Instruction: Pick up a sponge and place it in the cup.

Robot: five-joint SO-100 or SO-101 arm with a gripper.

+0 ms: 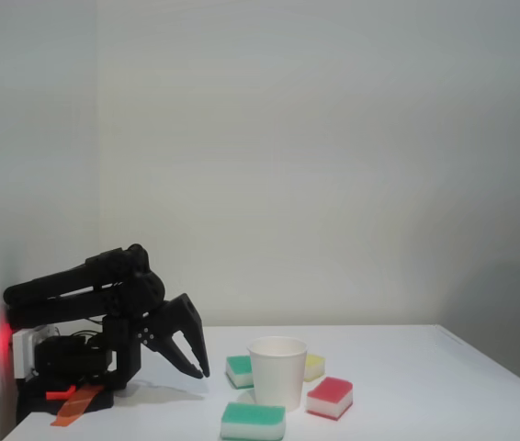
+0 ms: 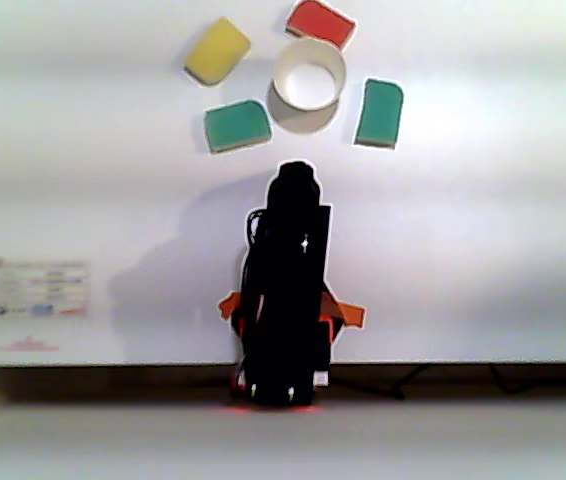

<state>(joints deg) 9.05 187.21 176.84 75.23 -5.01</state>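
- The table (image 1: pixel 425 386) is plain white and stands against a pale, bare wall (image 1: pixel 315 165); from above, a printed label (image 2: pixel 41 288) lies on its left side near the front edge.
- The arm (image 1: pixel 85 294) is folded low at the left of the fixed view, its base on orange tape (image 1: pixel 74 404), with a red glow behind it.
- The gripper (image 1: pixel 196 366) hangs off the table, tips pointing down, fingers slightly apart and holding nothing.
- The cup (image 2: pixel 308 82) stands upright, mouth open, just beyond the gripper in the top view.
- One green sponge (image 2: pixel 236 126) lies flat just left of the cup there, near the gripper; a second green sponge (image 2: pixel 379 113) lies to the cup's right.
- A yellow sponge (image 2: pixel 217 50) and a red sponge (image 2: pixel 321 22) lie past the cup; the red one may touch it, though the blur leaves that unsure.
- In the fixed view the cup hides part of the yellow sponge.
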